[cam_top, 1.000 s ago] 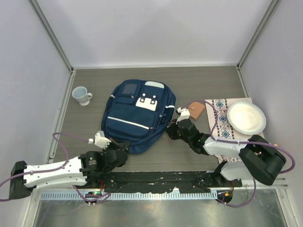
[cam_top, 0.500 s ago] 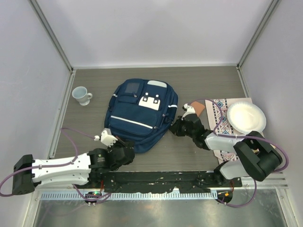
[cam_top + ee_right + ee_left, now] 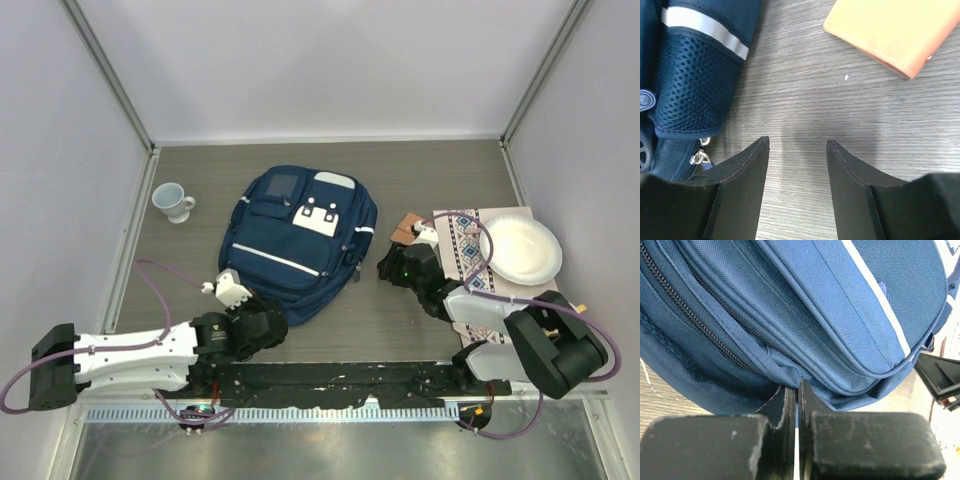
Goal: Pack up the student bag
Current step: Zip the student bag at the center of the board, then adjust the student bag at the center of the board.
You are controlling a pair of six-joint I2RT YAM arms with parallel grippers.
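While the student bag [image 3: 297,240] lies flat and front-up in the middle of the table [image 3: 420,170], you have nothing packed that the views show. Its zips look closed, and the mug [image 3: 172,201], the tan wallet [image 3: 890,30] and the paper plate [image 3: 520,250] all sit outside it. By my reading the packing has hardly begun, and the bag must be opened first.

Your left gripper [image 3: 796,388] has its fingers pressed together at the bag's near bottom seam; whether a fold of cloth is caught between them I cannot tell. Your right gripper [image 3: 797,142] is spread wide and empty over bare wood, between the bag's mesh side pocket [image 3: 695,90] and the wallet.

That bare strip is your working room on the right. The wallet lies just beside the patterned cloth [image 3: 462,262]. The mug stands near the left wall, well apart from the bag.
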